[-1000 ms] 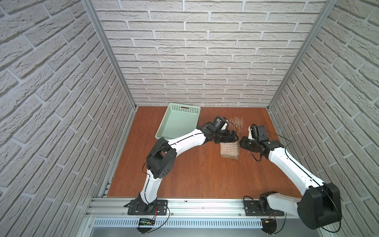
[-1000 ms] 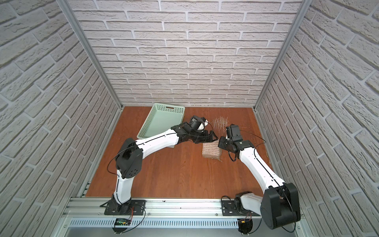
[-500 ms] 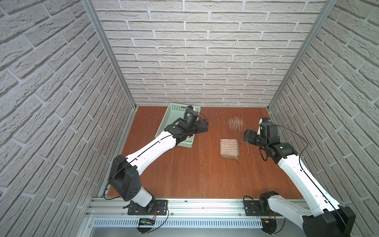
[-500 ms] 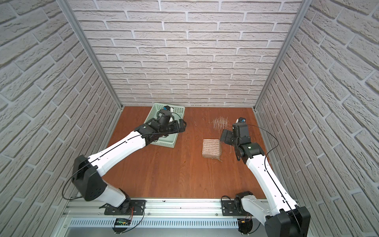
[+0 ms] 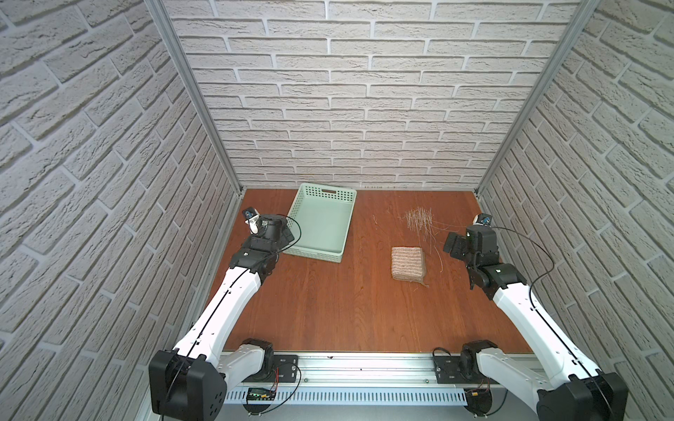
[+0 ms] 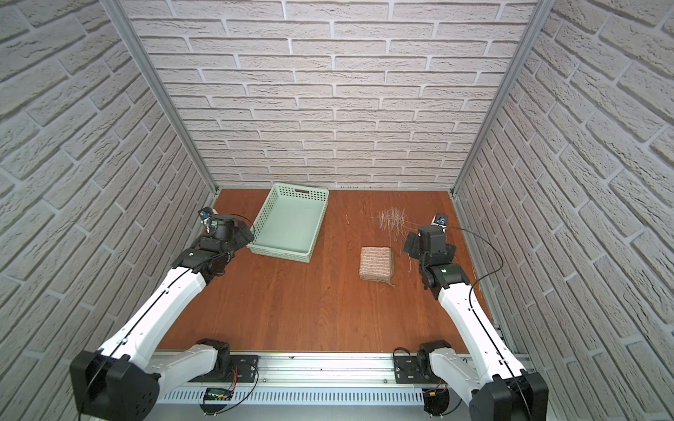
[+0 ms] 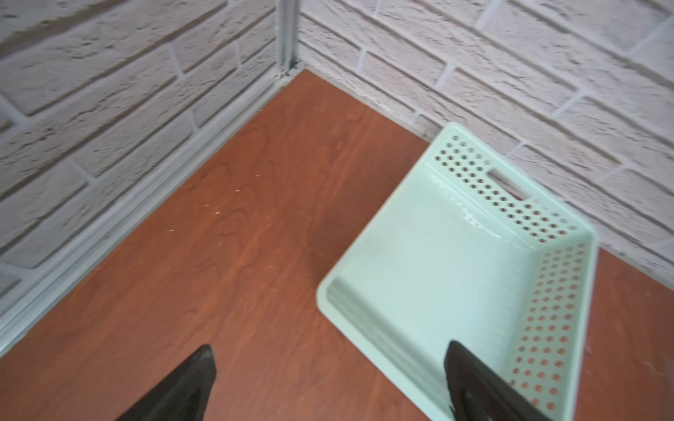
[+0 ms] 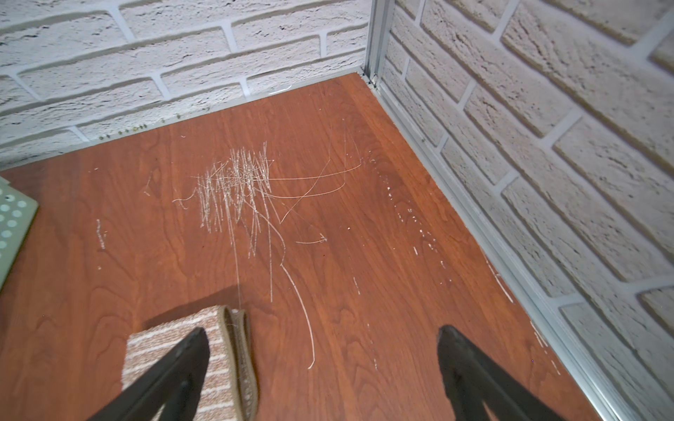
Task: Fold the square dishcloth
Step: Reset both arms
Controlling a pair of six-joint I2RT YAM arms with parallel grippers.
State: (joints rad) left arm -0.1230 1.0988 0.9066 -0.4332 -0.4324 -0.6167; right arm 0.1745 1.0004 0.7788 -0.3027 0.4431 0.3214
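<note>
The cloth lies on the table as a compact stack, right of centre, its layered edge showing in the right wrist view. To us it reads as already folded. Its slightly longer side runs from the front rail toward the back wall, and a small loop trails from the near right corner.

The right gripper hangs near that stack, on its right, jaws spread wide and holding nothing. One finger overlaps the cloth in the wrist picture, but both top views show bare wood between them, so we judge them apart. The left gripper is equally wide and empty, off at the near corner of the basket and well apart from the cloth.

So the right arm is plainly the nearer. Any further touch — a press, a tidy of the loop — would mean reaching leftward toward the table's middle, across the cloth's short axis. The strands lie beyond the cloth, toward the back wall.
</note>
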